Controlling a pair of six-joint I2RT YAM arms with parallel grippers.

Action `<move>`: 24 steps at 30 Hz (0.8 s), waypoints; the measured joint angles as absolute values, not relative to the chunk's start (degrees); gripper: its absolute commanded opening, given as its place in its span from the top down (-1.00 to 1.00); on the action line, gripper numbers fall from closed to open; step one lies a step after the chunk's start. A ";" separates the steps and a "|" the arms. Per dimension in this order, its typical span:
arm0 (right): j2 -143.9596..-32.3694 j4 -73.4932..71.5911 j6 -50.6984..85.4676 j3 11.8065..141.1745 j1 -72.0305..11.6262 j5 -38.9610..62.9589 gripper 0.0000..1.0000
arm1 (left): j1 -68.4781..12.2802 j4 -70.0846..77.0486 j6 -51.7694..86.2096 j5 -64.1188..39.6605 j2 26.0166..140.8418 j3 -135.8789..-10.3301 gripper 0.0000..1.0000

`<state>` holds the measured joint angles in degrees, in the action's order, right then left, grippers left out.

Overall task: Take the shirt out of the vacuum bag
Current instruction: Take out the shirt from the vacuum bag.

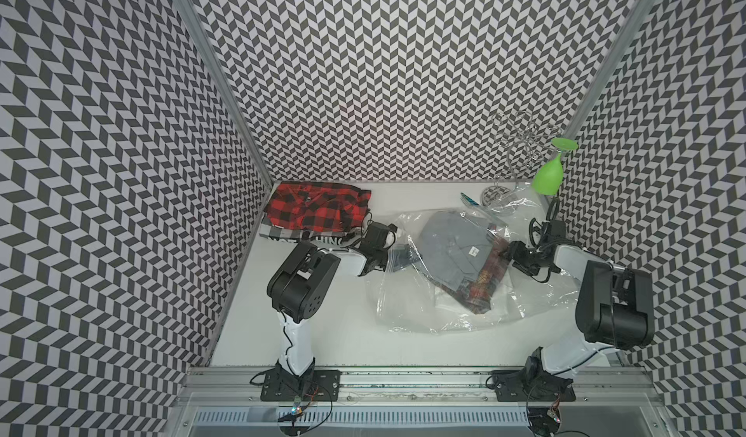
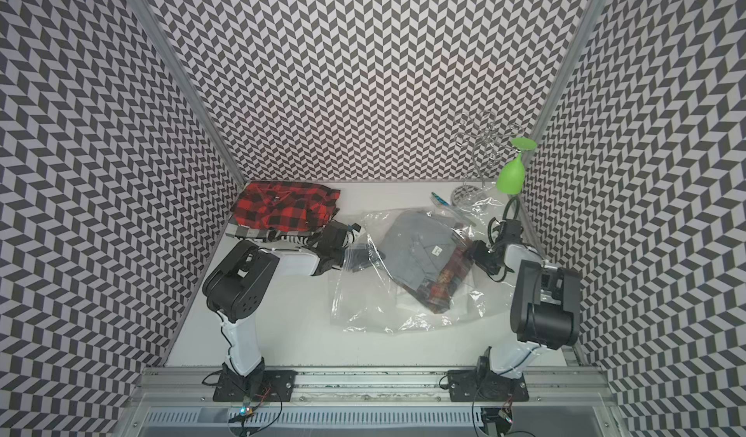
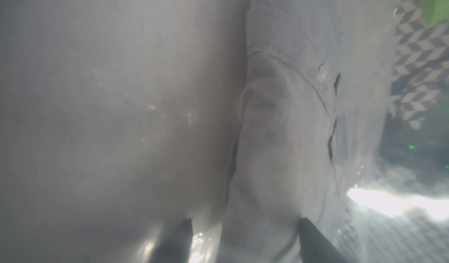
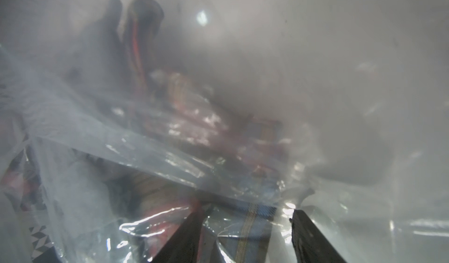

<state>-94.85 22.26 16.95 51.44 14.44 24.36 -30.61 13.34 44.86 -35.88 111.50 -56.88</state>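
Crinkly see-through film is plastered right over both wrist lenses, so everything there is seen through haze. That film is the big clear plastic vacuum bag [image 4: 121,140], and the same vacuum bag [image 3: 393,201] is fogging the left wrist view too. From above, the vacuum bag [image 1: 424,310] [image 2: 363,310] is spread out rumpled on the white tabletop [image 1: 302,334], right of centre, between the two arms. Under its film a folded grey shirt [image 1: 452,245] is seen on top, with a dark red-and-blue plaid shirt [image 1: 484,285] tucked under its right side.

Left gripper [image 3: 245,240] is parked at the bag's left edge. Its black fingers [image 3: 184,237] are spread, and a fold of grey cloth is seen between them with a gap on one side, so nothing is pinched. Right gripper [image 4: 247,235] is pushed up against the bag's right edge by the plaid. Its fingers [image 4: 308,237] are apart with film and plaid bunched between, but whether that's actually gripped can't be told.

Further out, a folded red-and-black checked shirt [image 1: 319,209] is stacked on a grey printed garment [image 1: 298,237] in the far left corner. At the far right corner a green plastic wine glass [image 1: 547,176] is hung upside down from a silver wire rack [image 1: 520,140]. Black-and-white chevron walls [image 1: 383,71] are wrapped round the lot.
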 measured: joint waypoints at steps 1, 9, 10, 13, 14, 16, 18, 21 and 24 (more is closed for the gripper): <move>-94.85 22.26 16.95 51.44 14.44 24.43 -0.24 | -30.63 13.82 45.15 -36.18 111.53 -56.86 0.26; -94.87 22.24 16.95 51.42 14.44 24.69 -0.23 | -30.63 17.50 45.84 -38.35 110.04 -55.77 1.00; -94.87 22.24 16.95 51.42 14.44 24.71 -0.23 | -30.61 17.52 45.84 -38.39 109.19 -55.29 1.00; -95.20 22.24 16.95 51.42 14.44 24.71 -0.23 | -30.61 17.39 45.78 -38.48 105.49 -53.49 1.00; -95.42 22.24 16.97 51.42 14.44 24.75 -0.23 | -30.61 17.39 45.76 -38.46 103.98 -52.82 1.00; -95.72 22.24 16.99 51.40 14.44 24.80 -0.23 | -30.61 17.39 45.78 -38.46 100.90 -51.37 1.00; -95.79 22.24 17.08 51.37 14.44 24.82 -0.23 | -30.61 17.28 45.91 -38.44 97.58 -49.56 1.00; -95.83 22.26 17.23 51.35 14.44 24.73 -0.23 | -30.59 16.75 45.93 -38.04 93.08 -46.54 1.00; -95.83 22.24 17.56 51.24 14.44 24.73 -0.23 | -29.95 15.94 46.00 -37.67 89.41 -43.11 1.00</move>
